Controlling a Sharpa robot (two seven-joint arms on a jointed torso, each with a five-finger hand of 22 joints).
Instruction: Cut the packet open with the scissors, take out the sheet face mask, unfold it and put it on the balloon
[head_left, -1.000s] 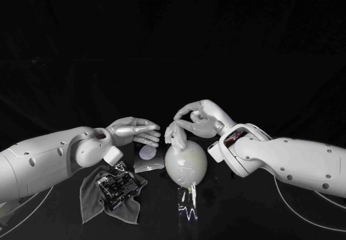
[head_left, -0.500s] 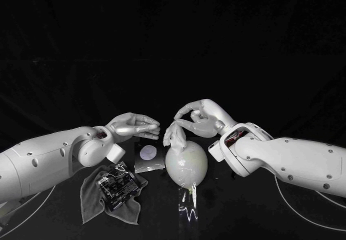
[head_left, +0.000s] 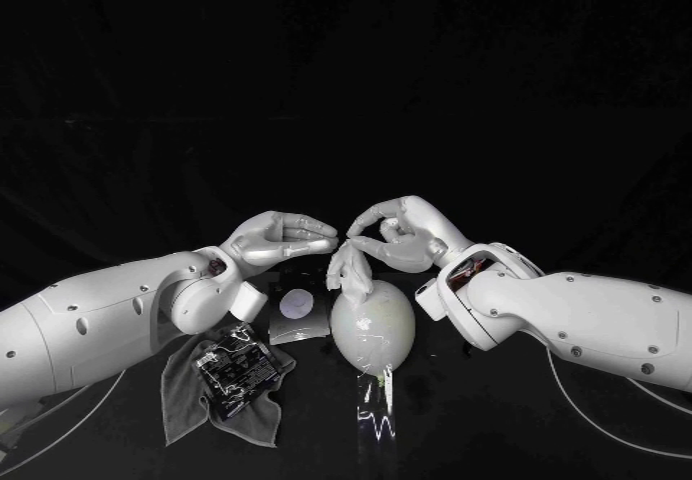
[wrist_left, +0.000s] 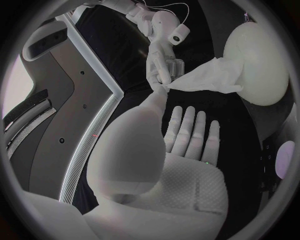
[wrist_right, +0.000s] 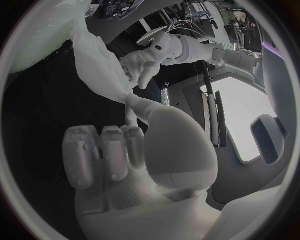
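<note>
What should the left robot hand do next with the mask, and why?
Probably move the left robot hand slightly closer and pinch a free edge of the sheet face mask. The right robot hand pinches the mask's top, and the mask hangs bunched against the balloon. The left robot hand holds nothing, so a second grip could spread the mask.

Dark backdrop; bright light glares off balloon (head_left: 382, 335) and table (head_left: 476, 430).
</note>
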